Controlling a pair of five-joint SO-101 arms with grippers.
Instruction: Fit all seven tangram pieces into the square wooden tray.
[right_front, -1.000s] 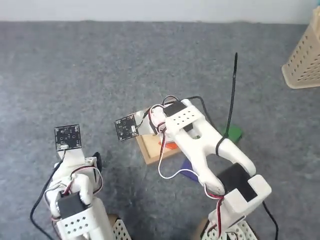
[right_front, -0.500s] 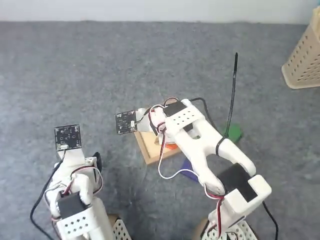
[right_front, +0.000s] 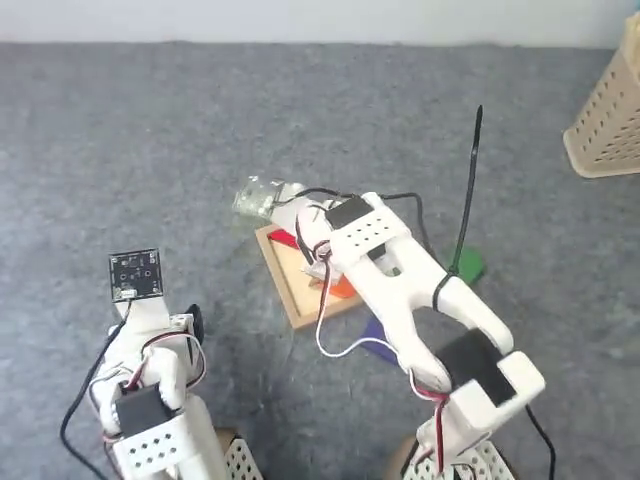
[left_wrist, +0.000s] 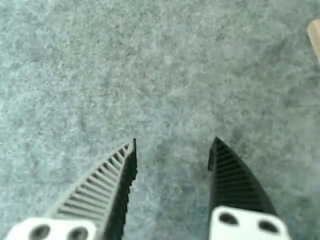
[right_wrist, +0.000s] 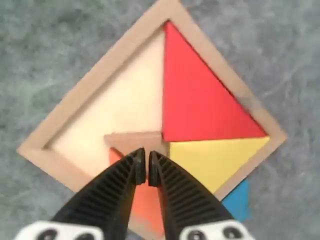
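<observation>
The square wooden tray (right_wrist: 75, 107) lies under my right gripper (right_wrist: 147, 162), which is shut, its tips just above a small brown piece (right_wrist: 131, 140) in the tray. A red triangle (right_wrist: 200, 105), a yellow triangle (right_wrist: 215, 157) and an orange piece (right_wrist: 147, 200) also lie in the tray. A blue piece (right_wrist: 237, 200) rests outside its edge. In the high view the right arm (right_front: 390, 270) covers most of the tray (right_front: 290, 295); a green piece (right_front: 467, 266) and a purple piece (right_front: 375, 338) lie on the carpet beside it. My left gripper (left_wrist: 172, 150) hangs open over bare carpet.
A beige slatted basket (right_front: 610, 110) stands at the far right edge. A thin black rod (right_front: 470, 190) sticks up beside the right arm. Grey carpet stretches open on the far side and to the left. A tray corner (left_wrist: 315, 32) shows in the left wrist view.
The right arm's wrist has swung toward the far side, uncovering the tray's far-left part and the red triangle. The left arm has stayed still.
</observation>
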